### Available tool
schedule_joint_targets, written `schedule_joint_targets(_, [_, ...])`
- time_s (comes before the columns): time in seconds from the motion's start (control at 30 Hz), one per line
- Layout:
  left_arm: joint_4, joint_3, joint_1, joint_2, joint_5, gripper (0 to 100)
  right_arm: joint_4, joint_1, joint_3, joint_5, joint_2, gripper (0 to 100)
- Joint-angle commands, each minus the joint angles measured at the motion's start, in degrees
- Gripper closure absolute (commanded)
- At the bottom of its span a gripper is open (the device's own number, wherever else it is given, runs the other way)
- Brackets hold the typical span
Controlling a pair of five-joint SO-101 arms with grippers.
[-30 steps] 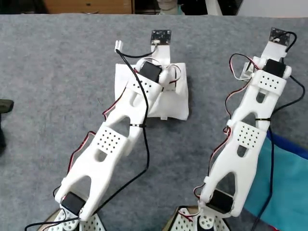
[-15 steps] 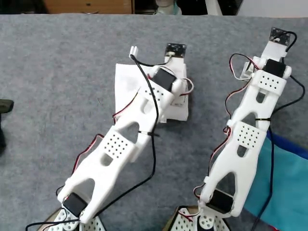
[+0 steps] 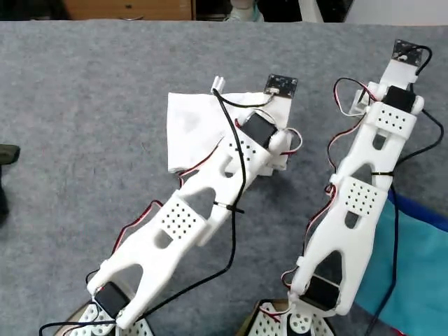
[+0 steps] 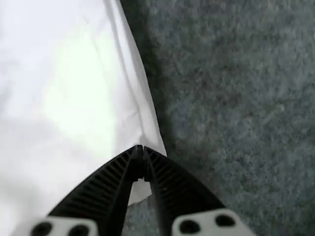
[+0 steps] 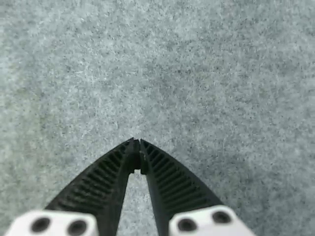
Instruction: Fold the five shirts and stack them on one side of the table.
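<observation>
Partly folded white shirt (image 3: 190, 126), rumpled, edge under left tool (image 4: 142, 150).

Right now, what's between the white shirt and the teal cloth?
In the high view, the right arm reaches over the grey table cover between the white shirt and the teal cloth.

Quick headcount: two white arms over one grey table (image 3: 84, 91), the left arm (image 3: 175, 217) and the right arm (image 3: 360, 192). That makes two grippers too, the left gripper (image 4: 142, 148) and the right gripper (image 5: 137, 143). One white shirt (image 3: 190, 129) is out on the table. One teal cloth (image 3: 416, 280) sits at the corner, with one darker blue strip (image 3: 427, 212) along its edge (same piece or a second one, can't tell). One dark object (image 3: 5, 157) pokes in at the side edge.
</observation>
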Motion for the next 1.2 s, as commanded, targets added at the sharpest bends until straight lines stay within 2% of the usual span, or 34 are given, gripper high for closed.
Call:
schedule_joint_targets(0.0, [-8.44, -2.02, -5.89, -1.27, 0.0, 98, -0.97, 0.92, -2.42, -0.44, -0.66, 99.4])
schedule_joint_targets(0.17, [-22.51, 4.13, -11.69, -0.4, 0.0, 98, -0.97, 0.92, -2.42, -0.44, -0.66, 99.4])
schedule_joint_targets(0.27, [-27.08, 7.12, -13.27, 0.04, 0.0, 98, -0.97, 0.92, -2.42, -0.44, -0.66, 99.4])
schedule_joint_targets(0.43, [-28.22, 8.7, -14.95, 0.22, -0.35, 98, -0.97, 0.92, -2.42, -0.44, -0.66, 99.4])
schedule_joint_targets(0.63, [-33.23, 11.96, -21.63, 0.22, -0.35, 98, -0.97, 0.84, -2.42, -0.44, -0.66, 99.4])
schedule_joint_targets(0.87, [-34.73, 13.54, -27.69, 0.22, 0.0, 98, -0.97, 0.75, -2.42, -0.44, -0.66, 99.4])
schedule_joint_targets(1.17, [-35.08, 9.93, -26.99, -0.4, 0.09, 98, -0.97, 0.48, -2.42, -0.44, -0.66, 99.4])
